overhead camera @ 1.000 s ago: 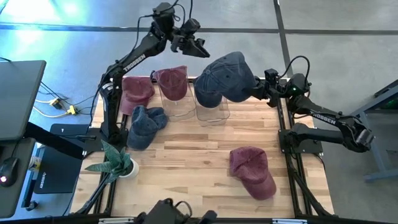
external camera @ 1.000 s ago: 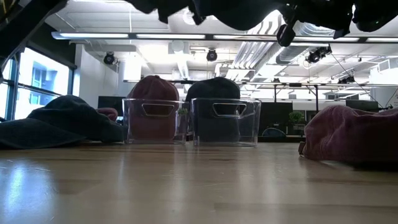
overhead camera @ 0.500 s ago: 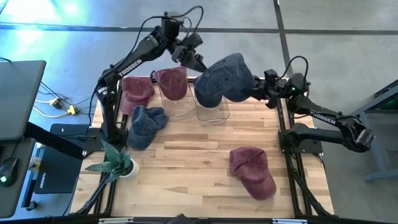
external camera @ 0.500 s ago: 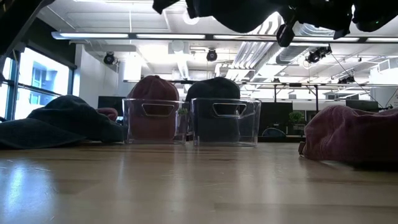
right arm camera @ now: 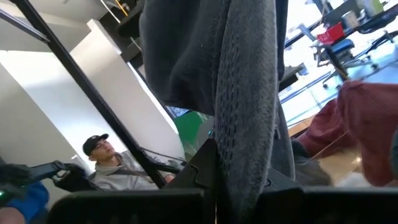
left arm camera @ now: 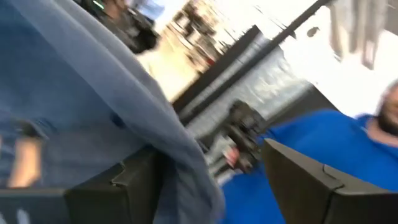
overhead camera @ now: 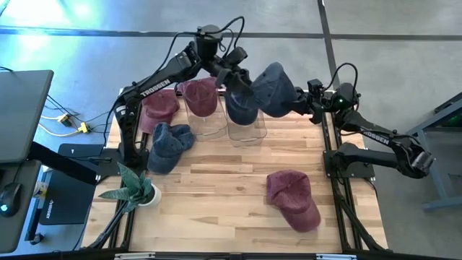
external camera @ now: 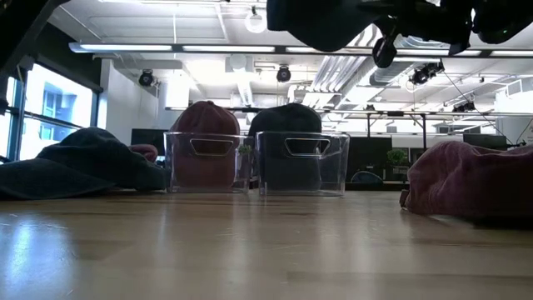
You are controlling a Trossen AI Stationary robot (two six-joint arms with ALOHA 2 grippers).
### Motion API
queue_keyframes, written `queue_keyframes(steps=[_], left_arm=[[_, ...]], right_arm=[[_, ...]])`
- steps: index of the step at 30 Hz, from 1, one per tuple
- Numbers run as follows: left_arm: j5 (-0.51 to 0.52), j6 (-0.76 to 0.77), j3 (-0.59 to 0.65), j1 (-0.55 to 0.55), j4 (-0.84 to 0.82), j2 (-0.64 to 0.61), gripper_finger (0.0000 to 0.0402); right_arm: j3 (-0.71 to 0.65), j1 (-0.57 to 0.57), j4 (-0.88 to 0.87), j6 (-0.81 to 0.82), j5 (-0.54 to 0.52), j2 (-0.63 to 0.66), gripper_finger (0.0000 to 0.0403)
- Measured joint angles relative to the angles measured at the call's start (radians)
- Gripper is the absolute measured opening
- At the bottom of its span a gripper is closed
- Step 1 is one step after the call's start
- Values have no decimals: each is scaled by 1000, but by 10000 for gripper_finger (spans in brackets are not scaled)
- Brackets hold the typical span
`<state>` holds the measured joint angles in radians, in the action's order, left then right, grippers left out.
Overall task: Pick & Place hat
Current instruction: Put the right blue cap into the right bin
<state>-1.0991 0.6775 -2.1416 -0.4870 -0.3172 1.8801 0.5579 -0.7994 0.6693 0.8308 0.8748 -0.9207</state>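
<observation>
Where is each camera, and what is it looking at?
High view: above the table, looking down; both arms show.
Low view: at tabletop height, looking across at the two clear bins; arms show along the top edge.
Left wrist view: on the left arm, looking past its open jaws at the blue hat.
Right wrist view: on the right arm, shut on it.
Shared: the blue hat.

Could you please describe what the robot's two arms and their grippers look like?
Both arms are dark, slim and jointed, with white TROSSEN lettering along a link and black cables looping over the wrists. The left gripper and right gripper have dark, flat, angular fingers. A small green light glows near the right wrist.
</observation>
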Motion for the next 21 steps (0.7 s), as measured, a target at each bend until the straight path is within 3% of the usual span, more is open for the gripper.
queue_keyframes(steps=[5,10,21], left_arm=[[115,1,0,0,40,7,221],[152,8,1,11,160,17,179],[214,-1,0,10,226,17,15]], right_arm=[[0,0,0,6,8,0,18],[0,0,-3,6,12,0,15],[0,1,-113,-75,9,0,27]])
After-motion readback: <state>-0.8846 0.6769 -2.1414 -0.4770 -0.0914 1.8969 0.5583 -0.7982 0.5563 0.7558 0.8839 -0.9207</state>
